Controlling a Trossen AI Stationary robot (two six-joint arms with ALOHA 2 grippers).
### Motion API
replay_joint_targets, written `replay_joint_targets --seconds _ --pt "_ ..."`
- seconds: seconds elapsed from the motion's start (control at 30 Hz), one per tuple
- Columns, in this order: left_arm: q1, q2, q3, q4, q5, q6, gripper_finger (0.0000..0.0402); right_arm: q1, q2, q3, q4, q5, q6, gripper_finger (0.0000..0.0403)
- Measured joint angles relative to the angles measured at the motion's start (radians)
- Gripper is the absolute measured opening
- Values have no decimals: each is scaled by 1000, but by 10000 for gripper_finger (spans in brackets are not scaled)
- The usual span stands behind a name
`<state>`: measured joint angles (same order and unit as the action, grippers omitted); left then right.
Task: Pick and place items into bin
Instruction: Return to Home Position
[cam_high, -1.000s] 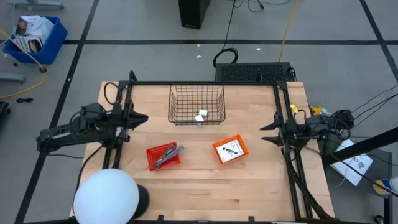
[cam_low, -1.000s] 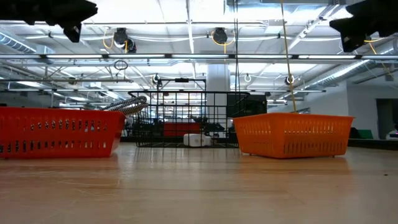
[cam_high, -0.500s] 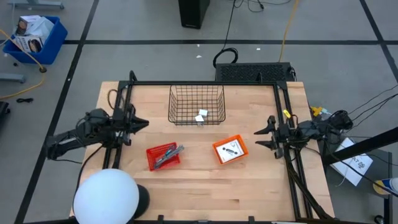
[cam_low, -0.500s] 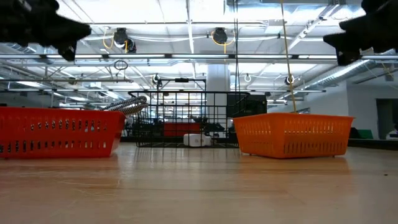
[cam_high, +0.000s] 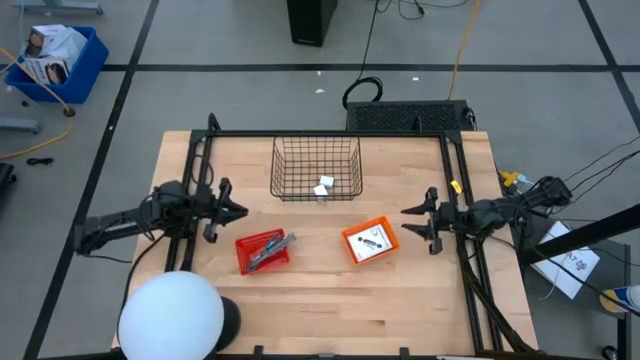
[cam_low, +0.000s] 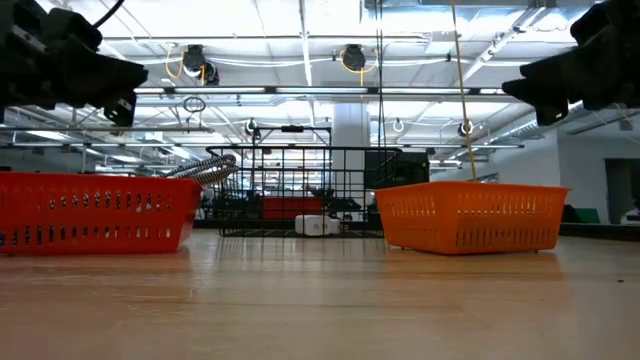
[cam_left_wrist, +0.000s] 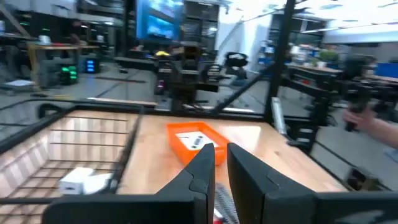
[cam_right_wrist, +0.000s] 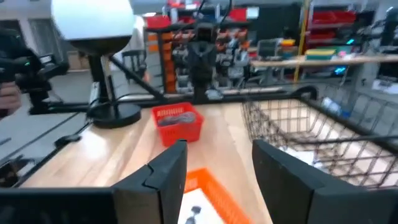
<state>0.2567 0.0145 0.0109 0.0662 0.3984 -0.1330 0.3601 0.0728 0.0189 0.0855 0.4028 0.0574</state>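
Observation:
A black wire basket (cam_high: 316, 168) stands at the table's far middle with two white cubes (cam_high: 324, 186) on its floor. A red basket (cam_high: 263, 250) holds the grey-blue plier-like tool (cam_high: 272, 250), whose handles poke over the rim (cam_low: 205, 168). An orange basket (cam_high: 370, 240) holds a white card with a black part (cam_high: 372, 239); a second card does not show. My left gripper (cam_high: 240, 210) hovers left of and beyond the red basket, open by a narrow gap (cam_left_wrist: 221, 168). My right gripper (cam_high: 405, 222) hovers right of the orange basket, partly open.
A white dome lamp (cam_high: 170, 318) on a dark base stands at the table's near left corner. A black frame (cam_high: 330, 133) runs along the far edge and down both sides. Bare wood (cam_high: 330, 310) lies between the baskets and the near edge.
Both arms have swung in from the table's sides and come lower. My left gripper has moved right and toward the near edge, closer to the red basket. My right gripper has moved left, closer to the orange basket. No object has moved.

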Motion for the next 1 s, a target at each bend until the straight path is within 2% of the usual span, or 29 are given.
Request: replay_joint_targets --seconds 0.13,0.33,0.53,1.0 --pt "-32 0 0 -1 -7 13 47 0 56 -1 -1 -2 35 173" --pt "-44 20 0 -19 -160 6 47 0 132 -2 -5 146 137 177" --pt "-42 42 -1 -19 -239 30 47 0 157 -2 10 147 140 173" --pt "-42 44 -1 -12 -243 24 47 0 157 -4 13 144 140 177"
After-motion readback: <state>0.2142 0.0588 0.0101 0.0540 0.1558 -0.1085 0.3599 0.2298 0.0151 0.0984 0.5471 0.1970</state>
